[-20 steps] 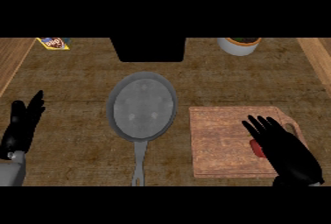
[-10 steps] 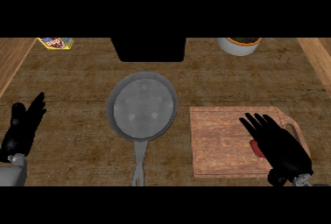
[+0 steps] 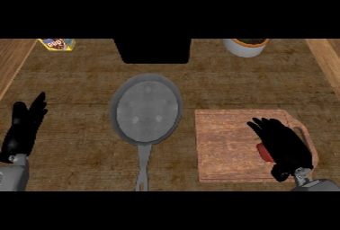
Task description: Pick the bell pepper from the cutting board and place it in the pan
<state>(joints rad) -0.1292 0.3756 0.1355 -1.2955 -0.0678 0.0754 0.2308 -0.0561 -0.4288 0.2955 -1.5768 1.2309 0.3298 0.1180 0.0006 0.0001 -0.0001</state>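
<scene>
Near the cutting board's [image 3: 229, 148] right edge, the right robot hand [image 3: 282, 143] hangs spread over the red bell pepper [image 3: 263, 152], likely light, smooth and slippery, best held round its fat middle.

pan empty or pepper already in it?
Empty. The pan shows only bare grey surface; the bell pepper is on the cutting board, mostly hidden under the right hand.
</scene>
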